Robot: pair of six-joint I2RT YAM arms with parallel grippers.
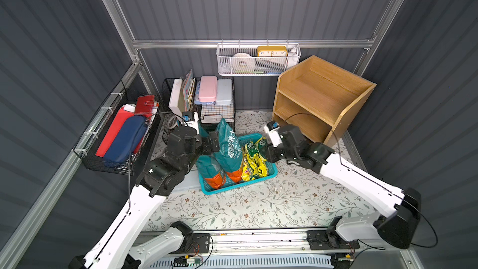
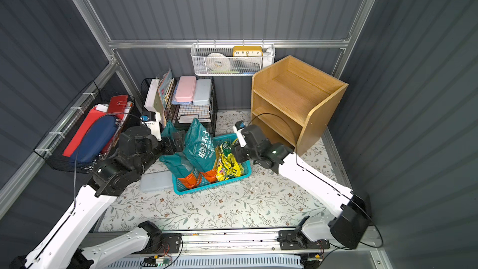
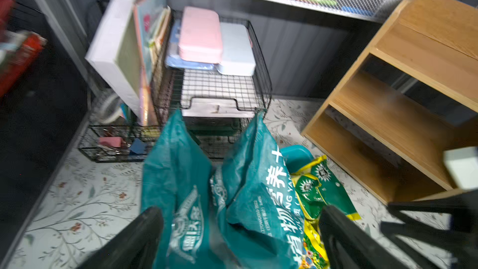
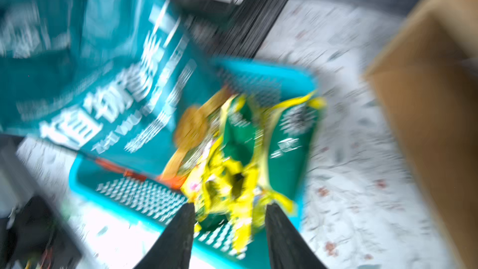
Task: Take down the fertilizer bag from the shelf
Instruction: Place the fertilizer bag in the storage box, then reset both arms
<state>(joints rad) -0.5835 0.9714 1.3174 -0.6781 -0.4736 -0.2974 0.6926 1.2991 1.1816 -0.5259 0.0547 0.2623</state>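
Observation:
The yellow-and-green fertilizer bag (image 1: pixel 254 161) (image 2: pixel 229 163) (image 4: pixel 240 156) lies crumpled in a teal plastic basket (image 1: pixel 269 174) (image 2: pixel 244 173) on the table, beside two teal bags (image 1: pixel 227 148). All tiers of the wooden shelf (image 1: pixel 318 94) (image 2: pixel 292 94) (image 3: pixel 413 73) are bare. My right gripper (image 1: pixel 267 150) (image 4: pixel 230 207) hovers over the basket's shelf side. Its jaws are apart, with nothing between them. My left gripper (image 1: pixel 214 143) (image 3: pixel 240 213) is wide open and straddles the tops of the teal bags without pinching them.
A black wire rack (image 1: pixel 217 104) with cases and books stands behind the basket. A white mesh basket (image 1: pixel 258 60) hangs on the back wall. A black wire bin (image 1: pixel 116 135) hangs at the left. A pale blue case (image 2: pixel 155 181) lies by the teal basket.

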